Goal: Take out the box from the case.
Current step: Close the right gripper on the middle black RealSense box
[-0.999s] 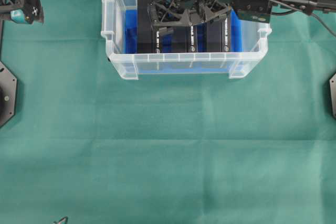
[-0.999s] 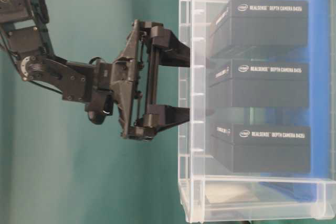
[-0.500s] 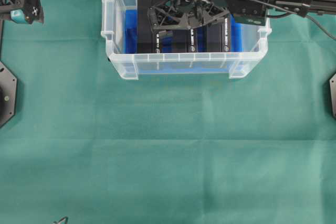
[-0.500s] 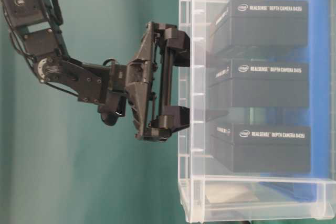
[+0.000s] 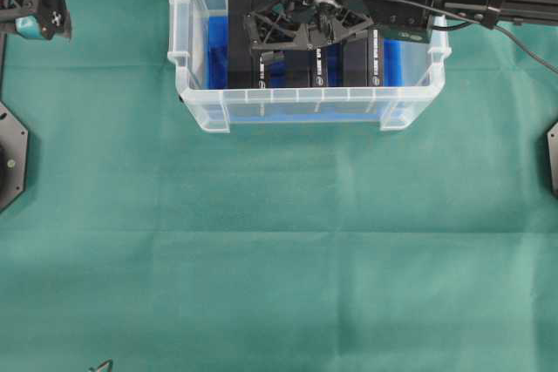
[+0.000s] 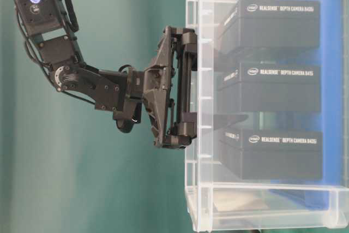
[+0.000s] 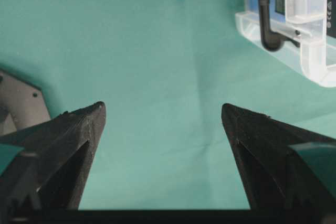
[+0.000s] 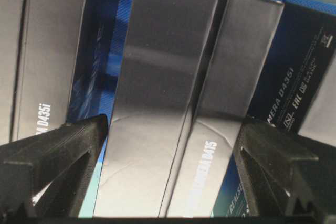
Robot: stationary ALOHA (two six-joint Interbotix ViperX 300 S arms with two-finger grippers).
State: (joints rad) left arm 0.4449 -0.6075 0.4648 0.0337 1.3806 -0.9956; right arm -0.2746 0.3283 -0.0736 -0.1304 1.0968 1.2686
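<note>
The right gripper (image 5: 301, 30) has come lower over the last second: in the table-level view its fingers, which a second ago reached just past the rim of the case (image 6: 193, 107), now reach in deeper. Its jaws stand wide apart and hold nothing. In the right wrist view they straddle the middle box (image 8: 157, 103), with a finger (image 8: 52, 156) on each outer side, not yet touching as far as can be told.

The boxes stand in a row on the blue lining (image 5: 216, 50) inside the case, none lifted. The middle box (image 5: 305, 63) lies directly under the gripper, with another box (image 5: 242, 41) to its left and a third (image 5: 364, 54) to its right.

The left gripper (image 5: 39, 10) hangs well apart from the case, off its left side, jaws open and empty.

The descent suggests the approach is nearly done; closing on the middle box and lifting would follow. The gaps beside it look tight for the fingers.
</note>
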